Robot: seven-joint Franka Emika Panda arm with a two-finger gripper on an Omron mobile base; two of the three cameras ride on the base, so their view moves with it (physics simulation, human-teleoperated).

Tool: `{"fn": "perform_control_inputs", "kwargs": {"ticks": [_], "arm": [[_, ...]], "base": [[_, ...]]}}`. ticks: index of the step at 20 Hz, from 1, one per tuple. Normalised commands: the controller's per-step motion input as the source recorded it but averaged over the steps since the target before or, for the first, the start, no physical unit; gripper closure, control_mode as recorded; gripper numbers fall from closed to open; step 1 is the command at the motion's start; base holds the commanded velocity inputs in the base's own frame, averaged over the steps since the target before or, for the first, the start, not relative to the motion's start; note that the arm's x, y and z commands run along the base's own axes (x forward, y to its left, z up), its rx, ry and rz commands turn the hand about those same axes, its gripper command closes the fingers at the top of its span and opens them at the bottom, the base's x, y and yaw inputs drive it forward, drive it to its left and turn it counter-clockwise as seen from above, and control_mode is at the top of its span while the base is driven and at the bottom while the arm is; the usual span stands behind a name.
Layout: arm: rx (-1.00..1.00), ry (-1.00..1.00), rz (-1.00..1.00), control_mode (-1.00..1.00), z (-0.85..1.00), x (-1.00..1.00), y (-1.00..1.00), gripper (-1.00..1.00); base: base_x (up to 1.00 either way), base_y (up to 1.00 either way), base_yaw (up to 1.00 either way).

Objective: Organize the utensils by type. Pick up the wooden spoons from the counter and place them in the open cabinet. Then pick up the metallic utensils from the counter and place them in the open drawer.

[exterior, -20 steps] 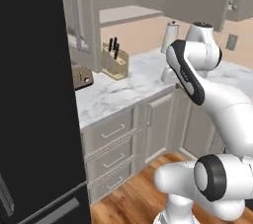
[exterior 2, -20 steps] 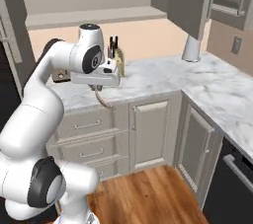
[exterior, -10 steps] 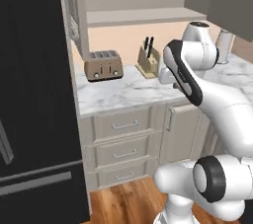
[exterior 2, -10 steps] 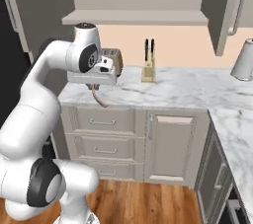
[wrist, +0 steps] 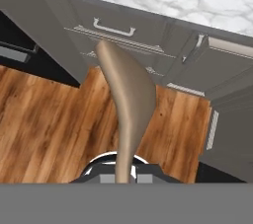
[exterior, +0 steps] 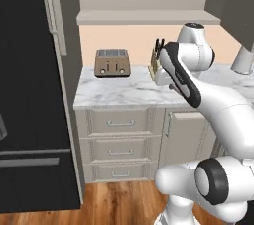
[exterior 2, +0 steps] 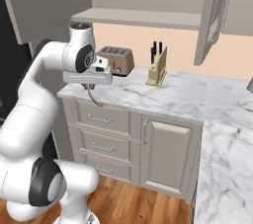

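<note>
My gripper [exterior 2: 92,86] hangs in front of the white marble counter [exterior 2: 197,94], just before its left end and over the drawer fronts. It is shut on a thin grey-brown spoon [exterior 2: 95,97] with a curved handle, which looks like one of the wooden spoons. In the hand view the spoon [wrist: 126,90] rises from between the fingertips of the gripper [wrist: 124,176], bowl end toward the cabinet fronts, over the wooden floor. The open cabinet [exterior 2: 143,18] hangs above the counter [exterior: 129,92], its door [exterior 2: 215,16] swung out. The other wooden spoons and the open drawer are out of view.
A toaster [exterior: 113,63] and a knife block [exterior: 158,65] stand at the back of the counter. A tall black fridge [exterior: 30,95] fills the left side. Closed drawer fronts [exterior: 121,124] with silver handles sit below the counter. A grey vessel [exterior: 243,60] stands at far right.
The whole picture has shifted as the base moved: toaster and knife block slid toward the middle and the fridge side came closer. The gripper stays shut on the spoon.
</note>
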Motion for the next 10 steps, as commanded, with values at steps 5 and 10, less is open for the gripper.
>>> {"fn": "perform_control_inputs", "kwargs": {"ticks": [5, 10], "arm": [[0.0, 0.0, 0.0, 1.0, 0.0, 0.0, 0.0, 1.0], [0.0, 0.0, 0.0, 1.0, 0.0, 0.0, 0.0, 1.0]], "base": [[0.07, -0.22, -0.04], [0.39, 0.06, -0.27]]}}
